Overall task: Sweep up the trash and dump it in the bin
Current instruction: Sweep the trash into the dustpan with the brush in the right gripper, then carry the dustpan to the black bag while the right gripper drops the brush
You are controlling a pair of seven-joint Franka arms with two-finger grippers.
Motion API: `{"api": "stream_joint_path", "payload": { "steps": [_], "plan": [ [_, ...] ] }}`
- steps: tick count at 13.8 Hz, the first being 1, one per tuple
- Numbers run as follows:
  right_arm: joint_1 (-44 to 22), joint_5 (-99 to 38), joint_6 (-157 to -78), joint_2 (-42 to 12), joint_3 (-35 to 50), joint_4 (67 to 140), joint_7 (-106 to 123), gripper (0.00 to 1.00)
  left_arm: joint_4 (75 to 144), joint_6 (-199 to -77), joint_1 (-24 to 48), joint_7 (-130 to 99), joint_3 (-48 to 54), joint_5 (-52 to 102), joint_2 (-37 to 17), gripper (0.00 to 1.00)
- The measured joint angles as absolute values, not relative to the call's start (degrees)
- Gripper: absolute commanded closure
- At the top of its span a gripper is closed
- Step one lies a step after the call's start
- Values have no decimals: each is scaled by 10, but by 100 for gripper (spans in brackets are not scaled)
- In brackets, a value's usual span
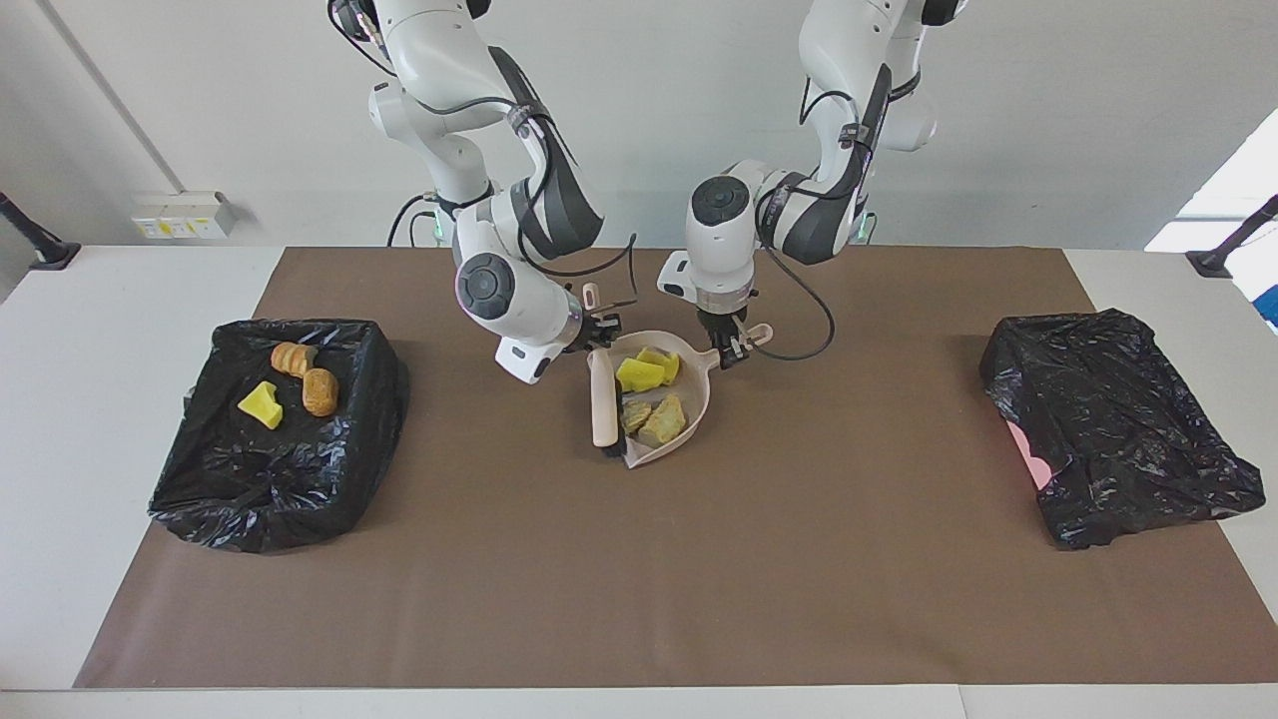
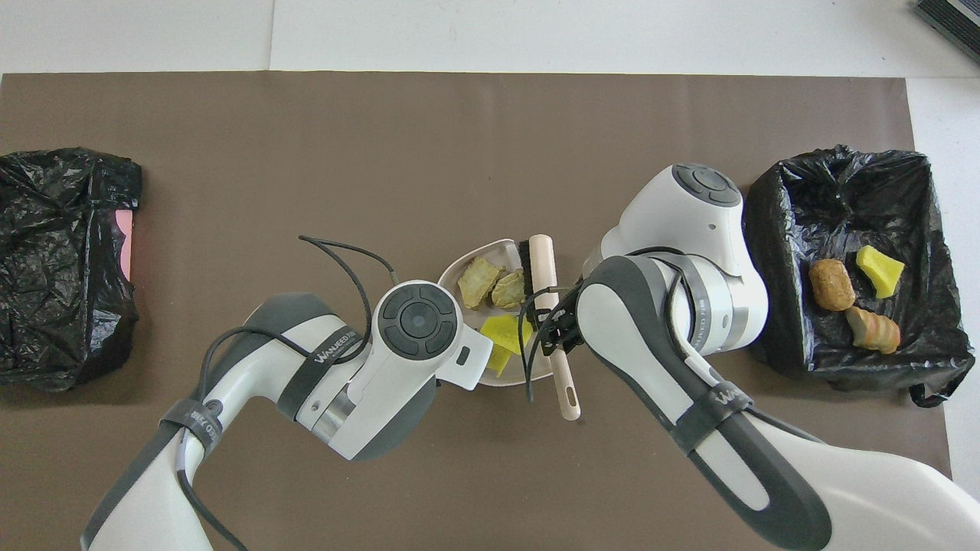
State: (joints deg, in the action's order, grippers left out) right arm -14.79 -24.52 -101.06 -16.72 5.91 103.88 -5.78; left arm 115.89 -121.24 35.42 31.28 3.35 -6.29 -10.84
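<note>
facing view: right gripper (image 1: 602, 331) is low over the mat (image 1: 639, 559), fingers clamped on the brush (image 1: 604, 397) handle. the brush runs from the gripper away from the robots, bristle end resting at the open lip of the dustpan (image 1: 699, 399). left gripper (image 1: 734, 345) is just beside it, toward the left arm's end, closed on the dustpan's handle stub. the pan body sits between the two grippers and extends away from the robots. four trash pieces are in the pan: two yellow chunks (image 1: 647, 371) closest to the grippers, two tan pieces (image 1: 659, 419) nearer the pan's lip. the open bin (image 1: 210, 479), black-lined, is well off from the right gripper at the right arm's end of the table. it holds three more: a yellow chunk (image 1: 261, 404) and two brown bread-like lumps (image 1: 305, 376). a second black bag (image 1: 1118, 439) lies well off from the left gripper at the left arm's end, with a bit of pink showing at its edge.

overhead view: the right gripper (image 2: 553, 330) grips the brush (image 2: 545, 268) mid-handle, handle tip (image 2: 570, 398) sticking out toward the robots past the fingers. the left gripper is hidden under its own wrist, so i can't tell its finger state from here. the dustpan (image 2: 490, 249) rim shows between the two wrists, tan pieces (image 2: 490, 285) just past the grippers, yellow chunk (image 2: 505, 333) partly under the left wrist. the bin (image 2: 773, 229) beside the right arm shows the same three pieces (image 2: 854, 295). the bag (image 2: 65, 268) sits at the other end, left arm's side.
</note>
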Motion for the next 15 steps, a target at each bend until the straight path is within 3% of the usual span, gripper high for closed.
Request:
{"api": "stream_joint_path", "payload": {
  "steps": [5,9,12,15],
  "plan": [
    [-147,-144,-932,-110,58,1017,-71,100,1160,-1216,349,314,33,-63,-108,100],
    [-196,-120,-904,-79,60,1030,-180,100,1160,-1219,349,319,30,-63,-108,100],
    [-259,-120,-908,-48,64,1078,-284,100,1155,-1219,323,352,25,-63,-102,100],
    [-270,-124,-941,0,65,1158,-295,100,1154,-1216,289,398,21,-63,-80,100]
  ]
}}
